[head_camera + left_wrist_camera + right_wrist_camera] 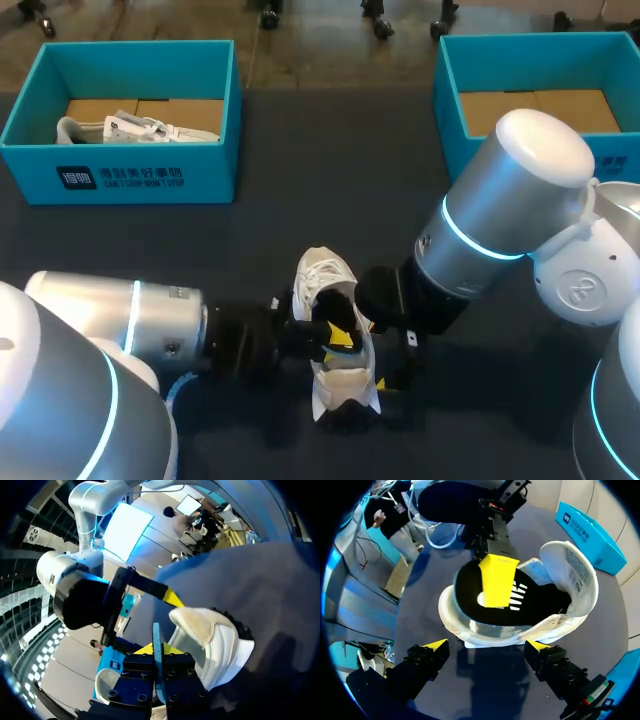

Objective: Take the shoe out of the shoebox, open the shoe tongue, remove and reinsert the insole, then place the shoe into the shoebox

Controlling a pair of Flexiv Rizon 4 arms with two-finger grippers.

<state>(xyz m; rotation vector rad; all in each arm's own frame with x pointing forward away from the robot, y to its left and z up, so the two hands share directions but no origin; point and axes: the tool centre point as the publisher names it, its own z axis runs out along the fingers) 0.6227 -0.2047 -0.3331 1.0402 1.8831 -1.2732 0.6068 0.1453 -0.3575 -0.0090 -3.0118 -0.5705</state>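
**One shoe out on the table, pinched by its insole**

Two arms: left arm, right arm. Two teal boxes at the far side: left box, right box. Two white shoes: spare shoe inside left box, shoe on the table between the grippers, well apart from both boxes. One black insole, lying in shoe. Long axis near-to-far, toe pointing away, heel nearest, tongue pulled up. Left gripper clamped narrowly on insole at the opening. Right gripper spread wide beside shoe's flank, holding nothing; contact unclear.
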